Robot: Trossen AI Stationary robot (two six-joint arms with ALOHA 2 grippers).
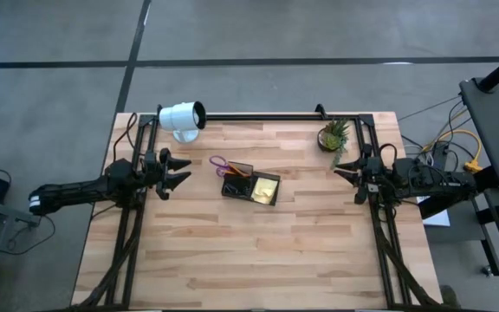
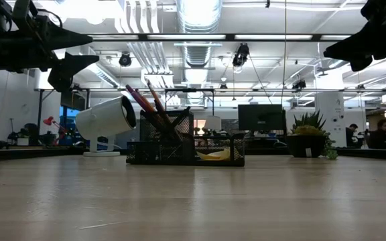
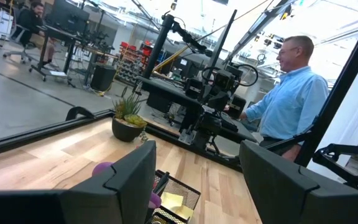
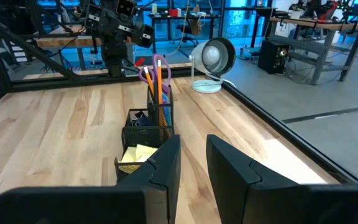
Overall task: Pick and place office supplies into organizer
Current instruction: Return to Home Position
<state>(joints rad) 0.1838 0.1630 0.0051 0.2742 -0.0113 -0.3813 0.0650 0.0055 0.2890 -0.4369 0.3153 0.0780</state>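
Observation:
The black mesh organizer stands mid-table. Its taller section holds the purple-handled scissors and orange and red pens, standing upright and leaning. The yellow sticky-note pad lies in a lower compartment. My left gripper hovers open to the left of the organizer, pointing at it, with nothing between its fingers. My right gripper hovers near the table's right side and points toward the organizer. Its fingers stand a narrow gap apart and hold nothing.
A white cylindrical lamp-like object stands at the far left and a small potted plant at the far right. A black frame rail runs along the far edge. A person in a light blue shirt stands beyond the table's right side.

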